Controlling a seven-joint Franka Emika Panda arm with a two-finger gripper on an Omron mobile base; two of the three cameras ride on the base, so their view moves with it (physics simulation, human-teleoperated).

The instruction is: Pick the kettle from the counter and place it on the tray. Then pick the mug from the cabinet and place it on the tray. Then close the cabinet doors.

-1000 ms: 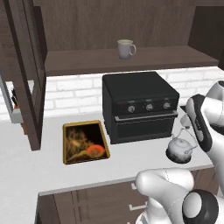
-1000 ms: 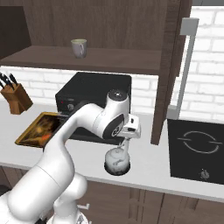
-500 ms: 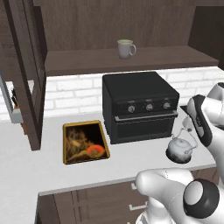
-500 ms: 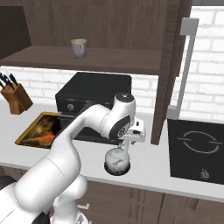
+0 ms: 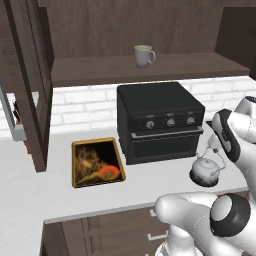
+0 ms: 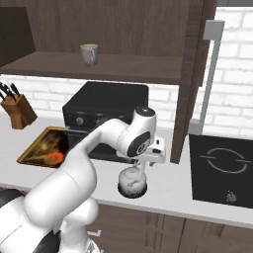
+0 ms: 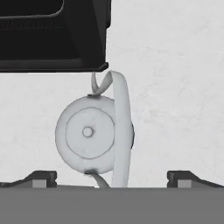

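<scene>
End effector (image 7: 112,177) wide apart above kettle (image 7: 89,133) — oven (image 7: 52,35) edge near

- A black oven (image 5: 159,120) with three knobs stands by the white brick wall (image 5: 90,102).
- A brown knife block (image 6: 20,110) holds dark knives.
- A black hob (image 6: 225,168) lies flat.

The place is a home kitchen (a rendered one). A broad light grey-white counter (image 5: 30,190) runs along a white brick wall (image 5: 85,107) beneath a dark brown wood wall cabinet (image 5: 125,30). On it stand a black countertop oven (image 5: 157,122), a wooden knife block (image 6: 20,109) and a black induction hob (image 6: 222,165).
</scene>
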